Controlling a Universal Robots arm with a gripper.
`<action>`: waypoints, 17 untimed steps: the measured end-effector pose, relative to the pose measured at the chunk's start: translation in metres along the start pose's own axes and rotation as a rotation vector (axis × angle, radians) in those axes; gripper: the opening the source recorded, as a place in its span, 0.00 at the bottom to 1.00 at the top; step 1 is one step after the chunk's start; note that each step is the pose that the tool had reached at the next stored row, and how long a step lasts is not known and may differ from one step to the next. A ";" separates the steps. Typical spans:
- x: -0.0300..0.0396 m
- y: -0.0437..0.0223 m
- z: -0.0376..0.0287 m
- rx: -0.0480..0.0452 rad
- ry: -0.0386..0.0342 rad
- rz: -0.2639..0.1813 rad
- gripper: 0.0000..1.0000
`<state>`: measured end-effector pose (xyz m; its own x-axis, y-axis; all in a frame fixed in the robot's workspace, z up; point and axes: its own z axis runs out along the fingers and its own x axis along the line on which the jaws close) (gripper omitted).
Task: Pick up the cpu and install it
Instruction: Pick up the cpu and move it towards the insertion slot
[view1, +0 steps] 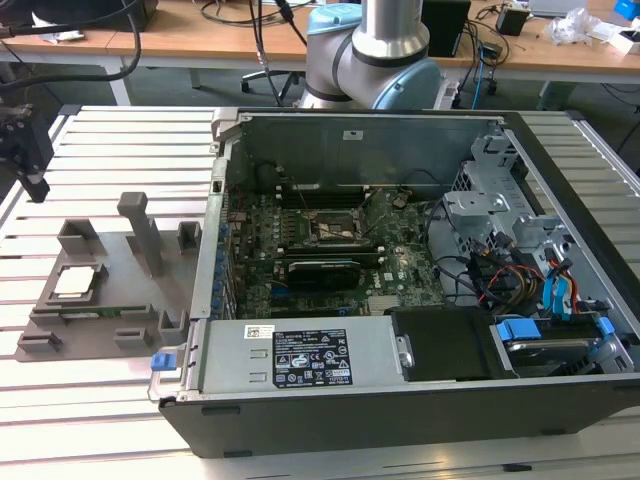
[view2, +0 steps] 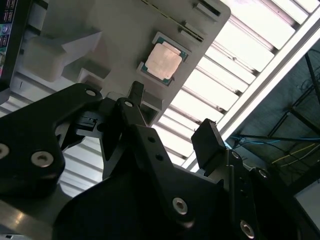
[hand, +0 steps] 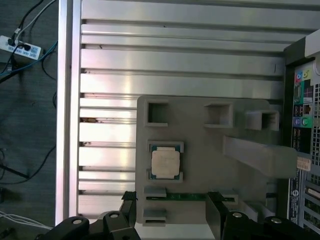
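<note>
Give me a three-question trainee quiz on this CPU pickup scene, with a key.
1. True or false: the gripper is holding the cpu.
2. The cpu lies on: A) the grey tray; B) the motherboard socket; C) the slatted table.
3. Fill in: the gripper is ___ (open or shut).
Key: 1 false; 2 A; 3 open.

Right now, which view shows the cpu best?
First wrist view: the cpu faces the camera squarely, unobstructed, in the grey tray. Second wrist view shows it obliquely; exterior view, far off, at its left.
</note>
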<state>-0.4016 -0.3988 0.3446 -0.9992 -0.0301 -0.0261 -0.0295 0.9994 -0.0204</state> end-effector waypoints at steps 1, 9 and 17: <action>0.0000 0.0000 0.0004 0.0000 0.0000 0.000 0.66; -0.0004 0.0001 0.0053 0.0000 0.0000 0.000 0.66; -0.0005 0.0002 0.0109 0.0000 0.0000 0.000 0.66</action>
<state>-0.4008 -0.3988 0.3338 -0.9992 -0.0301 -0.0261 -0.0296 0.9994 -0.0204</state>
